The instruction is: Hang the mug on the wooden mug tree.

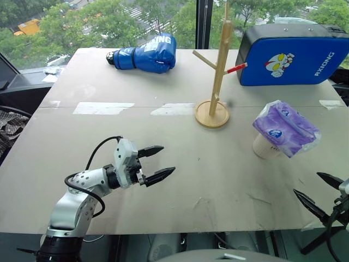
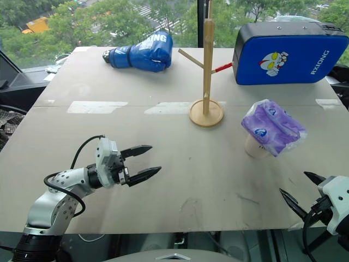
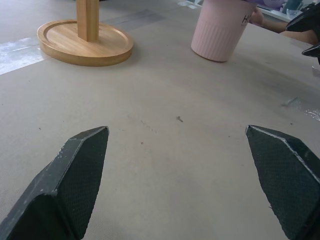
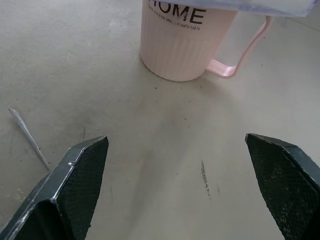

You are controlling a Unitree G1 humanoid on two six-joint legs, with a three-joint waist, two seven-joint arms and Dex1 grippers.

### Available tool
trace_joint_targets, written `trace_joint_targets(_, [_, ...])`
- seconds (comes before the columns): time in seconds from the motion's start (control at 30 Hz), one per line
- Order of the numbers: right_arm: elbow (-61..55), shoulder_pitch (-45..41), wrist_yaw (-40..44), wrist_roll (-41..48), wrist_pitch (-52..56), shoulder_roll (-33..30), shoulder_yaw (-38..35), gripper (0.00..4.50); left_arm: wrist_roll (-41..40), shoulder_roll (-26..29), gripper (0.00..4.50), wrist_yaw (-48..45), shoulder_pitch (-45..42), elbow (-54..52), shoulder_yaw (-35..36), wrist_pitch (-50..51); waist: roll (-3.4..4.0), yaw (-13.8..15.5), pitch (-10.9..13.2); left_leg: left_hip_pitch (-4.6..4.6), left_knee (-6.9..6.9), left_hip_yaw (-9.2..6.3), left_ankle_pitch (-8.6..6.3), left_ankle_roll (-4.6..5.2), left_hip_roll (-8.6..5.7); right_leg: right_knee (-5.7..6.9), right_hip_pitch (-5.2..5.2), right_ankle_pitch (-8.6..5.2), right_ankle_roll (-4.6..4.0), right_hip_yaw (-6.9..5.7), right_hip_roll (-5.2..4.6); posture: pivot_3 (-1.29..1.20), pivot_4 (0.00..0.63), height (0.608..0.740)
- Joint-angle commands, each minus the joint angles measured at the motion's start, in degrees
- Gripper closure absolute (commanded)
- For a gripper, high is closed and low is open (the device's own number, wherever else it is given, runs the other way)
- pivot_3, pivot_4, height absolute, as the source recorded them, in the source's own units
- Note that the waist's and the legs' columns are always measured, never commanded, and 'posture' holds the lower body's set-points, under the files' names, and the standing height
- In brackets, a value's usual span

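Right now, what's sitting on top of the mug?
A purple tissue pack lies across the top of the mug, covering its mouth. Its ribbed wall, lettering and handle show. Whether anything is inside cannot be seen.

Ribbed matt mug (image 4: 182,47), smooth wooden mug tree (image 1: 214,82), crinkly plastic tissue pack (image 1: 286,128)

Silver left arm (image 1: 76,199), black cable (looped), black fingers (image 1: 159,176).

Grey table (image 1: 163,180); window (image 1: 109,22), trees outside.
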Motion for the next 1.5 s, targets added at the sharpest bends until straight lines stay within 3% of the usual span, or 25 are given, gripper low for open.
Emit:
trace_joint_targets(0.03, [-3.37, -0.12, -1.04, -0.55, -0.05, -0.81, -3.36, 0.07, -2.53, -0.01, 0.00, -1.31, -1.22, -0.50, 1.29, -0.40, 0.01, -0.01, 0.00, 0.00, 0.00, 0.00, 0.00, 0.00, 0.00, 0.00, 0.00, 0.00, 0.00, 0.00, 0.00, 0.00, 0.150, 0.731])
trace_joint_targets(0.17, [-11.10, 2.22, 3.89, 13.46, 7.96, -6.48, -14.71, 0.07, -6.67, 0.29, 0.00, -4.92, -5.30, -1.82, 1.00, 0.58, 0.15, 0.13, 0.00, 0.00, 0.00, 0.01, 0.00, 0.01, -0.01, 0.00, 0.01, 0.00, 0.00, -0.02, -0.05, 0.00, 0.150, 0.731])
trace_joint_targets(0.27, [-13.14, 1.89, 3.94, 18.08, 11.88, -10.28, -21.24, 0.07, -8.14, 0.54, 0.00, -5.92, -7.51, -2.46, 0.43, 1.58, -0.06, 0.07, -0.09, 0.00, -0.01, 0.00, 0.00, 0.02, 0.00, 0.01, 0.02, 0.01, 0.00, -0.04, -0.03, 0.00, 0.150, 0.731])
trace_joint_targets(0.37, [-14.16, -1.62, 1.19, 16.42, 13.84, -14.09, -24.02, 0.07, -8.55, 0.39, 0.00, -6.47, -9.02, -3.20, -0.32, 1.86, -0.06, -0.08, -0.07, -0.01, -0.01, 0.07, -0.01, 0.04, -0.02, -0.02, 0.01, 0.01, 0.01, 0.01, -0.03, 0.00, 0.150, 0.731])
trace_joint_targets(0.53, [-14.58, -15.15, -6.74, 16.35, 21.50, -25.64, -13.89, 0.07, -8.56, 0.32, 0.00, -7.38, -10.21, -4.68, -1.58, 1.91, -0.16, -0.11, -0.10, 0.02, 0.02, 0.12, 0.00, 0.04, -0.01, -0.01, 0.00, 0.01, 0.00, 0.04, 0.01, 0.00, 0.150, 0.731])
trace_joint_targets(0.8, [-6.52, -28.86, -10.10, 11.01, 26.44, -30.95, 4.15, 0.07, -9.11, -0.26, 0.00, -4.14, -8.55, -8.08, -1.48, 2.85, -0.25, 0.24, -0.04, -0.13, 0.03, 0.04, 0.01, 0.03, -0.08, -0.07, 0.00, 0.10, 0.17, -0.02, 0.02, 0.00, 0.150, 0.731])
trace_joint_targets(0.9, [-4.16, -30.43, -8.36, 8.48, 26.63, -32.01, 7.36, 0.07, -9.25, -0.44, 0.00, -2.44, -6.91, -9.86, -1.09, 2.89, -0.25, 0.06, -0.04, -0.12, 0.03, 0.06, 0.01, 0.04, -0.11, -0.08, 0.00, 0.11, 0.18, 0.00, 0.00, 0.00, 0.150, 0.731])
trace_joint_targets(1.0, [-2.95, -32.31, -6.13, 8.69, 26.90, -31.87, 8.03, 0.81, -9.37, -0.62, 0.00, -0.71, -5.22, -11.39, -0.78, 2.74, -0.24, 0.03, -0.03, -0.08, 0.03, 0.03, 0.02, 0.03, -0.09, -0.04, 0.00, 0.11, 0.18, -0.02, 0.03, 0.00, 0.150, 0.731])
trace_joint_targets(1.07, [-2.84, -33.09, -5.07, 8.55, 26.96, -31.75, 8.03, 1.66, -9.41, -0.74, 0.00, 0.00, -4.73, -11.92, -0.94, 2.66, -0.24, -0.01, -0.03, -0.07, 0.03, 0.02, 0.02, 0.03, -0.07, -0.02, 0.00, 0.10, 0.19, -0.02, 0.05, 0.00, 0.150, 0.731])
trace_joint_targets(1.2, [-3.18, -33.81, -3.18, 8.06, 27.18, -31.41, 7.62, 3.62, -9.44, -1.04, 0.00, 0.80, -4.61, -12.24, -1.39, 2.61, -0.25, 0.05, -0.03, -0.06, 0.04, 0.03, 0.01, 0.03, -0.07, -0.03, 0.02, 0.11, 0.20, -0.02, 0.05, 0.00, 0.150, 0.731])
trace_joint_targets(1.23, [-3.37, -33.86, -3.13, 8.14, 27.39, -30.96, 6.98, 4.33, -9.57, -1.16, 0.00, 0.69, -4.88, -12.03, -1.54, 2.51, -0.24, 0.05, -0.03, -0.06, 0.04, 0.03, 0.01, 0.03, -0.07, -0.03, 0.02, 0.11, 0.20, -0.02, 0.05, 0.00, 0.150, 0.731])
trace_joint_targets(1.4, [-2.16, -36.12, -5.09, 11.46, 30.65, -27.24, -0.69, 4.43, -10.14, -1.18, 0.00, -0.11, -6.36, -11.03, -1.83, 2.47, -0.25, 0.07, -0.02, -0.08, 0.04, 0.02, 0.02, 0.03, -0.07, -0.03, 0.02, 0.12, 0.20, -0.03, 0.09, 0.00, 0.150, 0.731])
trace_joint_targets(1.5, [3.14, -36.47, -8.13, 5.90, 30.58, -26.69, -4.69, 4.43, -10.31, -1.29, 0.00, -0.19, -7.22, -10.64, -1.98, 2.66, -0.24, 0.12, -0.02, -0.08, 0.04, 0.04, 0.02, 0.03, -0.09, -0.03, 0.02, 0.12, 0.21, -0.02, 0.24, 0.00, 0.150, 0.731])
